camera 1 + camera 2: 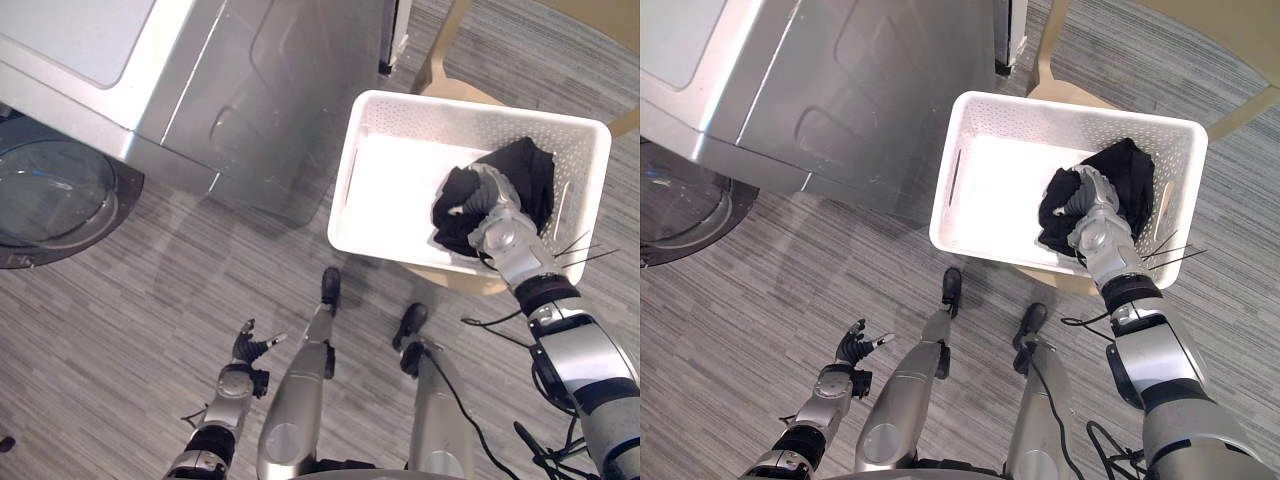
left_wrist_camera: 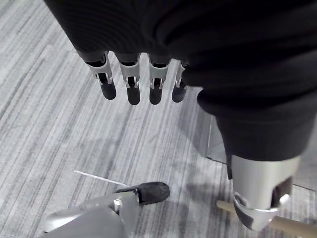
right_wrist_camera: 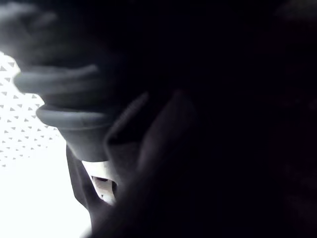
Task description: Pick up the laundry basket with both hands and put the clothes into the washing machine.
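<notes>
**Two hands, one basket of black clothes**

From the head, one white laundry basket (image 1: 470, 105) sits on a wooden chair (image 1: 440, 55), far and to the right. It is a long box with round corners. Its long side runs left to right, and its open top faces up. Its walls are hard plastic full of little holes, with a slot at each short end. Inside, the black clothes (image 1: 522, 168) lie in a soft, crumpled heap at the right end. The left end shows the bare white bottom.

The right hand (image 1: 500, 235) reaches down into the basket and grips the black clothes. The left hand (image 1: 246, 350) hangs low, near and to the left, over the grey stripy floor (image 1: 120, 330). It is well apart from the basket, spread wide, and holds nothing. A big silver-grey washing machine (image 1: 230, 90) stands far and to the left, smooth and shiny. A round glass door (image 1: 50, 200) with a dark rim shows at its left side.

From the left wrist, the fingers (image 2: 130, 84) hang straight in a row and the thumb (image 2: 257, 198) stands apart. Nothing is between them, and the stripy floor lies below.

From the right wrist, the grey fingers of the right hand are bent round the dark cloth. The white holey wall of the basket shows just beside them.
</notes>
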Tool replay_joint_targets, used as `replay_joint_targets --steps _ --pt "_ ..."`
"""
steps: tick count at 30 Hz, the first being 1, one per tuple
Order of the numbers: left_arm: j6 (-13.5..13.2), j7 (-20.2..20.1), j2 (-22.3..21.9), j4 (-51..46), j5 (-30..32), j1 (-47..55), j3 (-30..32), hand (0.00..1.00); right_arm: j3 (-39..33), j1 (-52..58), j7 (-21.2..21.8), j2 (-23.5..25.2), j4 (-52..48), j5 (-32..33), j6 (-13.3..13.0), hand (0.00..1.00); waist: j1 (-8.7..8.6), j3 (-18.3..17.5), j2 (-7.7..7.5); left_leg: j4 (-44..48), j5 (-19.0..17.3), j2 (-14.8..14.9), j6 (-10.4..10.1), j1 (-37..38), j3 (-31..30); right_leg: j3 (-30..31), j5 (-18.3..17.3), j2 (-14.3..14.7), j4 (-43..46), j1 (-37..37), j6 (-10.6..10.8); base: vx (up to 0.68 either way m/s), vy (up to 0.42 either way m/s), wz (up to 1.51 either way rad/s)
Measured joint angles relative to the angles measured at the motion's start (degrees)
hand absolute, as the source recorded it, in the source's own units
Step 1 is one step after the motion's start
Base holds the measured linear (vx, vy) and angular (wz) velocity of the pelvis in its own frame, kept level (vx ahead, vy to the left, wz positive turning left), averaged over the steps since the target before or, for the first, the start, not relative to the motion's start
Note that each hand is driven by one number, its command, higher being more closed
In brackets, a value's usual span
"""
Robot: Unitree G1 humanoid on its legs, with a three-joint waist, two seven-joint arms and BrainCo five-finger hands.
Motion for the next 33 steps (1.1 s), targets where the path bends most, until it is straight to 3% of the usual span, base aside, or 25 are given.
replay_joint_targets --steps 5,8,14,17,24,33 --pt "0.10 -0.05 -1.35 0.05 -0.05 0.05 0.20 0.00 -0.18 2.72 0.51 1.80 -6.47 4.49 0.26 1.00 -0.70 0.23 -0.42 0.03 0.31 0.06 0.40 1.95 0.92 0.01 0.00 -0.02 -0.25 1.88 0.00 0.06 -0.032 -0.01" --pt "0.13 -0.14 -1.55 -0.02 -0.05 0.38 0.20 0.00 -2.36 7.11 0.38 2.82 -15.71 6.33 0.18 1.00 -1.26 0.19 -0.65 -0.10 0.29 0.07 0.39 5.10 1.56 0.05 0.00 0.23 -1.66 5.65 0.01 0.05 -0.034 -0.02" --pt "0.77 -0.28 -1.18 0.80 0.08 3.65 1.25 0.00 -15.08 18.92 -1.53 7.59 -31.86 10.99 -0.74 1.00 -2.73 -1.82 -2.71 -1.27 -0.36 0.49 1.03 10.23 0.30 -0.15 -0.13 1.84 -6.27 12.42 1.15 0.02 -0.012 0.01" --pt "1.73 -0.35 -0.72 1.83 0.16 7.30 1.28 0.00 -19.52 27.29 -2.25 10.75 -38.75 13.25 -2.39 1.00 -2.82 -6.03 -3.84 -1.26 -1.39 0.74 1.00 12.55 -0.21 -0.47 0.74 2.77 -9.92 16.43 1.85 0.08 0.002 0.02" --pt "2.89 -1.65 -0.64 3.09 0.78 12.91 4.60 0.00 -22.76 40.46 0.01 19.15 -51.40 21.63 -6.27 1.00 -2.97 -15.29 -3.40 -1.27 -3.78 0.09 0.32 19.23 -2.03 -1.53 3.01 3.99 -18.43 27.03 3.33 0.08 0.007 0.04" --pt "2.98 -1.62 -0.97 1.19 -0.05 18.15 5.74 0.00 -18.97 46.05 4.13 24.16 -56.29 29.31 -9.04 1.00 -2.70 -18.60 -3.62 -1.27 -5.13 0.03 1.13 23.00 -0.27 0.48 6.36 4.74 -23.02 31.81 3.86 0.01 0.017 -0.12"
